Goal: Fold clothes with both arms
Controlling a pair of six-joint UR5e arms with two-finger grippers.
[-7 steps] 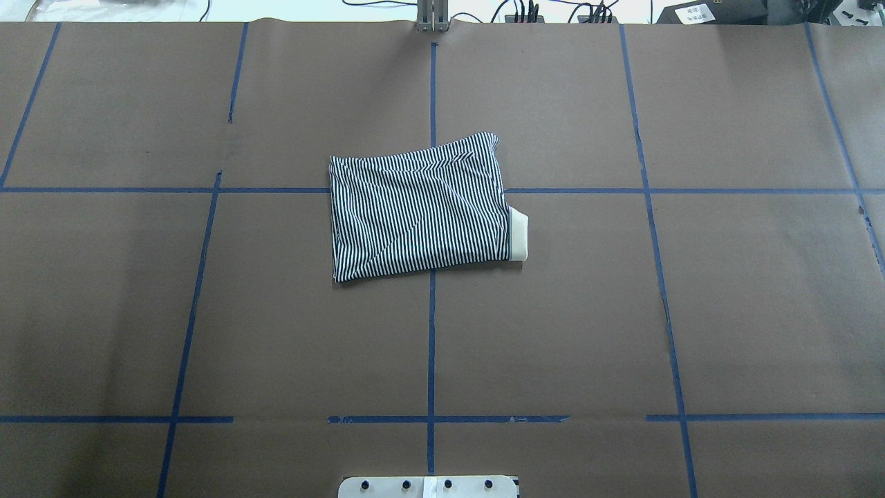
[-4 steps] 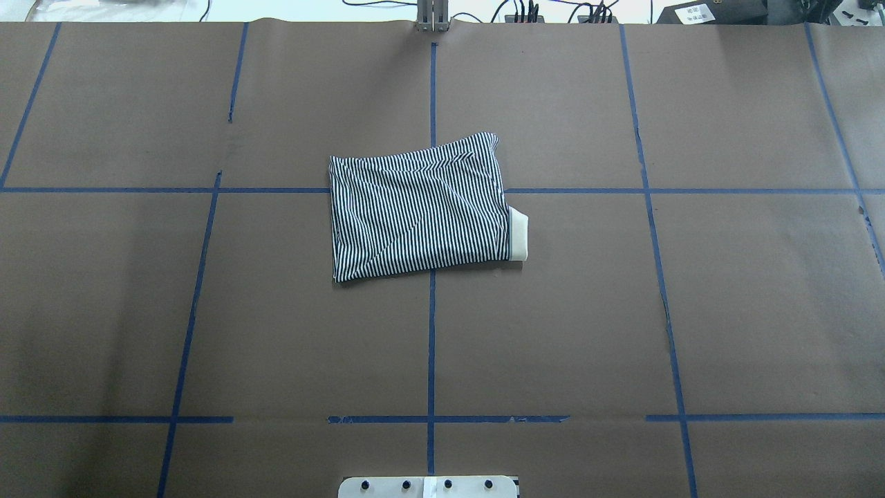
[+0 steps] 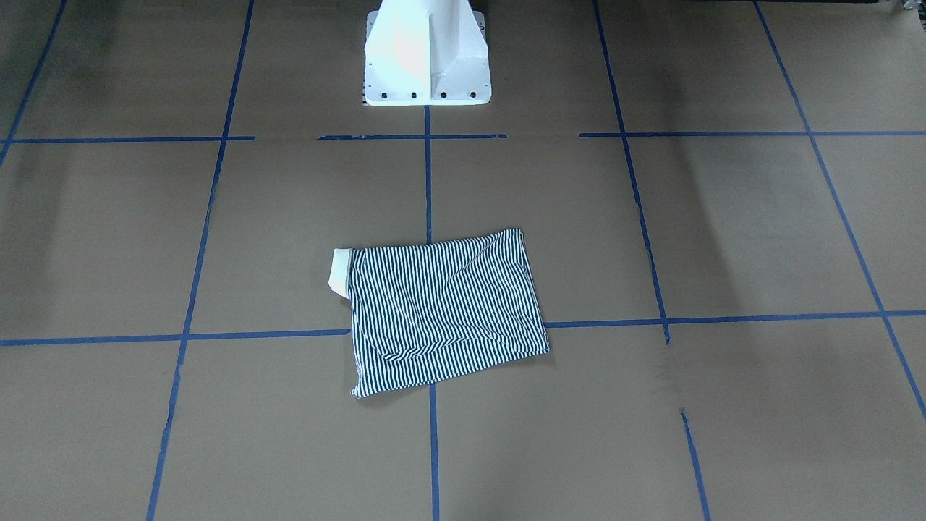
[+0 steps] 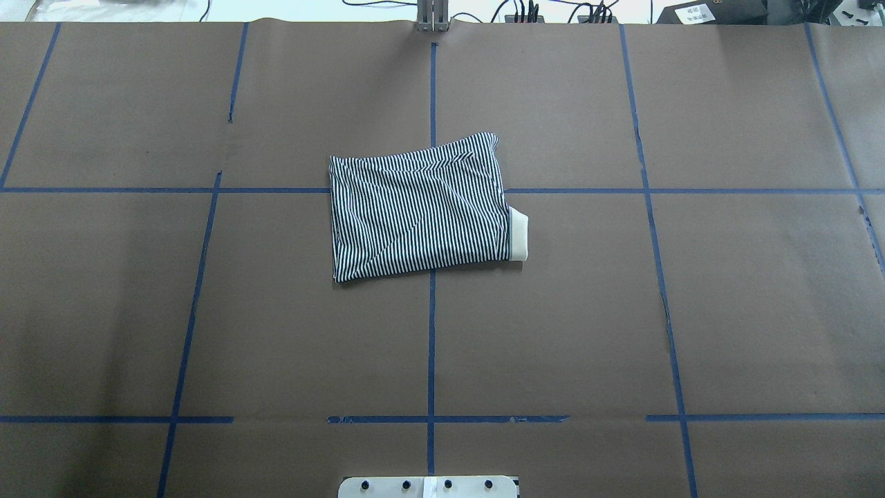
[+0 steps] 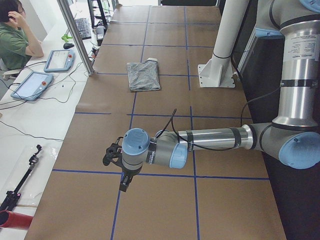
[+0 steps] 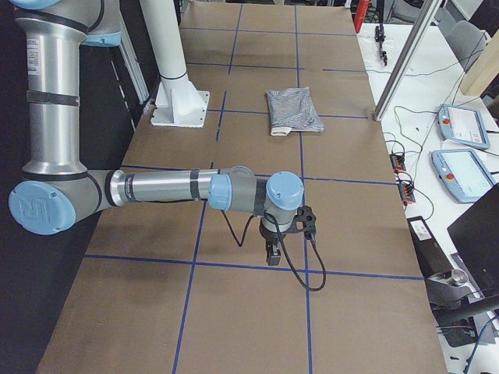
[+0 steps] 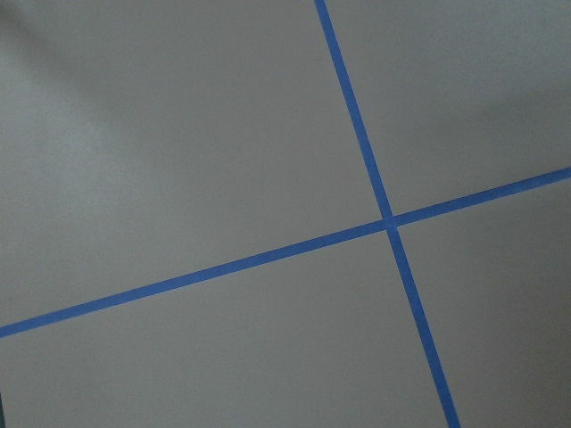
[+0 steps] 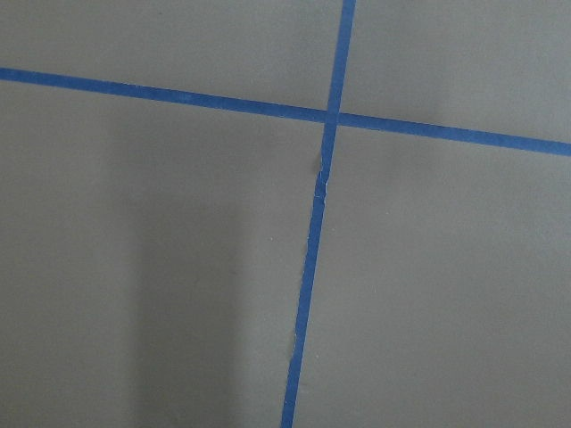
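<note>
Two grippers logged: left gripper (image 5: pixel 122 186), right gripper (image 6: pixel 271 255), each pointing down above tape (image 7: pixel 388 220) lines on the table (image 4: pixel 691 311). I cannot tell how far either stands open, but neither holds anything. One shirt (image 4: pixel 418 214), folded to a striped rectangle, lies flat between them, well apart from both, collar (image 4: pixel 518 235) toward the right gripper.

Both arms are built from silver-grey metal tubes joined by rounded housings capped in pale blue. Small lettering is printed on the left arm (image 5: pixel 210 139), and a thin black cable (image 5: pixel 170 119) is looped over its forearm. A logo is marked on one cap of the right arm (image 6: pixel 156 187). A white flared pedestal (image 3: pixel 427 54) is fixed by dark screws.
</note>
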